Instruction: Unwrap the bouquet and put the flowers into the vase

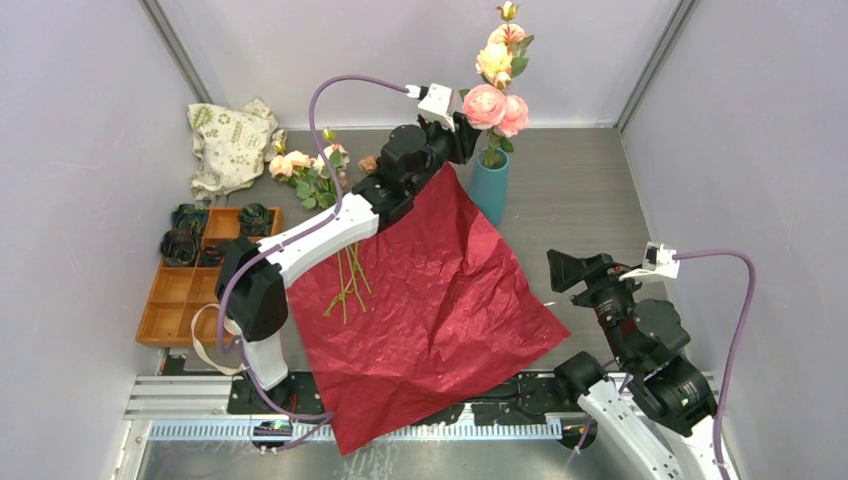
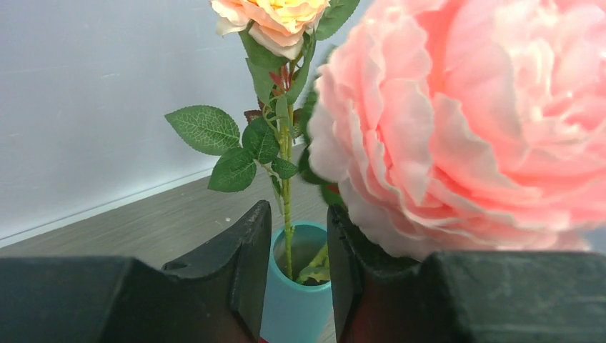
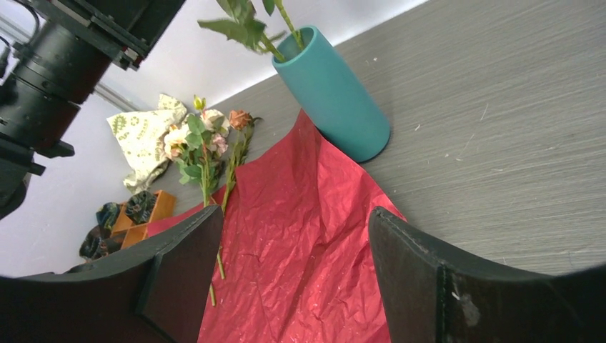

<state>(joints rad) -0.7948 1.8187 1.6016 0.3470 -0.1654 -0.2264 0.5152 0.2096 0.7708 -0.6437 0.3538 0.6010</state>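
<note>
From the top camera, your left arm reached across the table to the teal vase (image 1: 490, 187), and the left gripper (image 1: 468, 135) sat at its rim, under the flower heads. Stems stood upright in the vase: two pink roses (image 1: 497, 108) low, a peach rose (image 1: 495, 60) and a bud (image 1: 508, 12) above. The dark red wrapping paper (image 1: 430, 300) lay spread open and crumpled in the middle, one corner touching the vase foot. More loose roses (image 1: 305, 168) lay to its left, their stem ends on the paper's edge. A white cloth bag (image 1: 230, 145) and an orange tray (image 1: 170, 305) sat at the far left. Your right gripper (image 1: 568, 270) hovered near the paper's right corner. In your left wrist view, the fingers (image 2: 243, 264) stood apart on either side of the vase mouth. A green stem (image 2: 286, 200) rose between them, touching neither, so that pincer was open and gripping nothing. A pink rose filled the right side. In your right wrist view, the fingers (image 3: 186, 264) were spread wide with only paper and table between them: open and empty. The vase stood beyond on the bare table.
</note>
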